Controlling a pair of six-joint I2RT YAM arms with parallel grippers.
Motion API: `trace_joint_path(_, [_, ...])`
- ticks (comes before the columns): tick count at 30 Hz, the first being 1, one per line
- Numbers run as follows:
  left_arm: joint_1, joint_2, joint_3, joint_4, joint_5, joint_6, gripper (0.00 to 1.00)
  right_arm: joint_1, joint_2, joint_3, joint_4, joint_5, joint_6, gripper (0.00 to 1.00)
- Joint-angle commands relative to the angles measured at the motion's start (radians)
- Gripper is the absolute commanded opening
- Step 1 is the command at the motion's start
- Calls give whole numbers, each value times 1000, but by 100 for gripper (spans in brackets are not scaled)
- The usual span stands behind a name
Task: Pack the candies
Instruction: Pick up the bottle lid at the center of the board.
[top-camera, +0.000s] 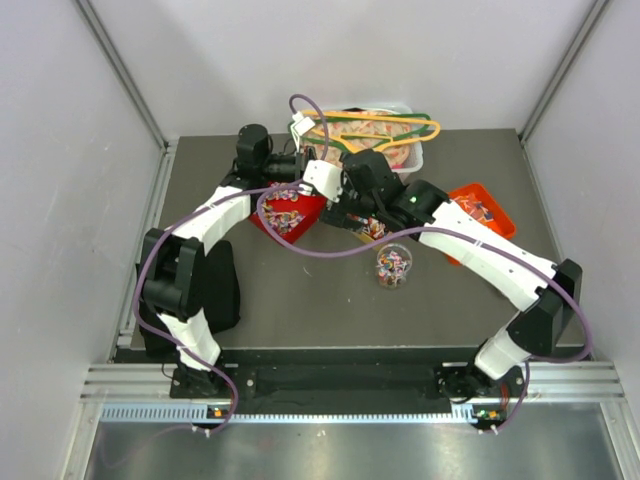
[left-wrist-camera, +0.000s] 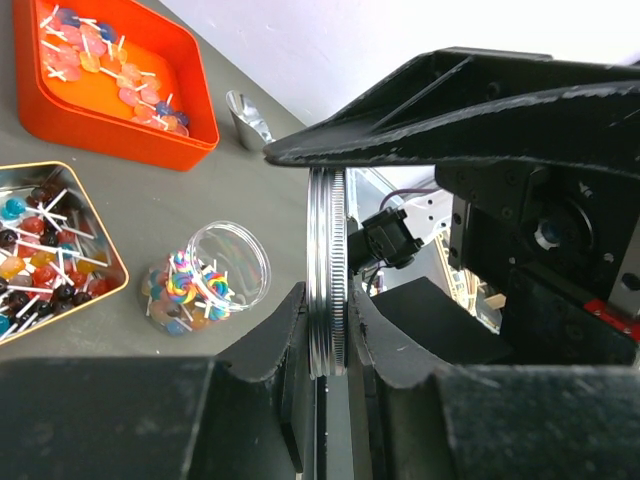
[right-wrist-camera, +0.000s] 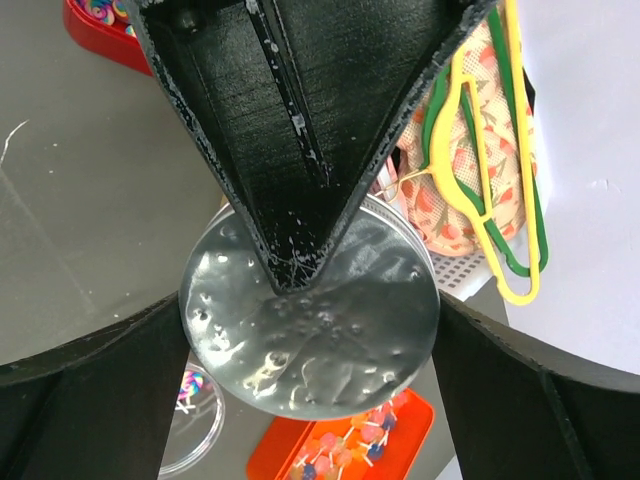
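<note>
Your left jaws pinch the metal lid (left-wrist-camera: 327, 262) edge-on; your right jaws stand wide around it. Lollipop candies (left-wrist-camera: 188, 288) sit in the open jar (left-wrist-camera: 243, 262), lower left of the left wrist view.

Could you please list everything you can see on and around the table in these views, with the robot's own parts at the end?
table: one, dark grey, under everything
red tray: one, red, left of centre
orange tray: one, orange, right side
gold tin: one, gold, between the trays
jar: one, clear, open, mid-table
candies: many, mixed colours, in both trays, the tin and the jar
scoop, as it seems: one, silver, beside the orange tray
lid: one, silver, held on edge
bin: one, clear, back edge
hangers: several, yellow, green, on the bin
cloth: one, patterned, in the bin
left gripper: one, black, shut on the lid
right gripper: one, black, open, flanking the lid
</note>
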Motion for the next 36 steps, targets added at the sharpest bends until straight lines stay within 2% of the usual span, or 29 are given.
trace_joint_path(1, [-10, -59, -15, 61, 31, -9, 0, -9, 6, 60, 54, 19, 4, 91])
trace_joint_path(5, [-12, -56, -21, 64, 29, -9, 0, -11, 12, 63, 51, 23, 0, 86])
trace_joint_path(9, [-16, -55, -21, 68, 34, -14, 0, -19, 18, 54, 54, 23, -2, 69])
trace_joint_path(13, [-19, -59, -21, 73, 37, -21, 3, -17, 18, 57, 62, 25, 3, 67])
trace_joint_path(14, [-18, -58, -21, 75, 39, -21, 12, -17, 18, 60, 60, 25, 3, 67])
trace_joint_path(17, [-19, -56, -18, 79, 43, -24, 21, -17, 14, 64, 57, 29, 3, 67])
trace_joint_path(18, [-19, -56, -18, 82, 42, -27, 33, -17, 11, 64, 53, 31, 0, 67])
trace_joint_path(19, [-18, -58, -16, 90, 40, -29, 38, -19, 8, 64, 51, 39, -2, 67])
trace_joint_path(21, [-15, -53, -10, 101, 40, -34, 48, -19, -4, 58, 45, 42, -4, 67])
trace_joint_path(24, [-5, -41, 13, 125, 34, -56, 54, -19, -26, 32, 43, 46, -4, 67])
trace_joint_path(27, [27, -21, 40, 182, 31, -99, 70, -25, -64, -5, 42, 52, -2, 67])
trace_joint_path(29, [65, -3, 60, 203, 20, -107, 85, -40, -104, -34, 42, 54, 0, 67])
trace_joint_path(30, [77, 5, 66, 200, 17, -94, 87, -51, -118, -43, 39, 51, 4, 67])
trace_joint_path(32, [111, 19, 76, 168, 0, -48, 99, -72, -159, -60, 27, 33, 13, 67])
trace_joint_path(35, [123, 28, 126, -209, -75, 300, 99, -147, -213, -78, 8, -9, 30, 67])
trace_joint_path(36, [111, 31, 135, -381, -107, 500, 99, -186, -224, -80, 5, -18, 41, 67])
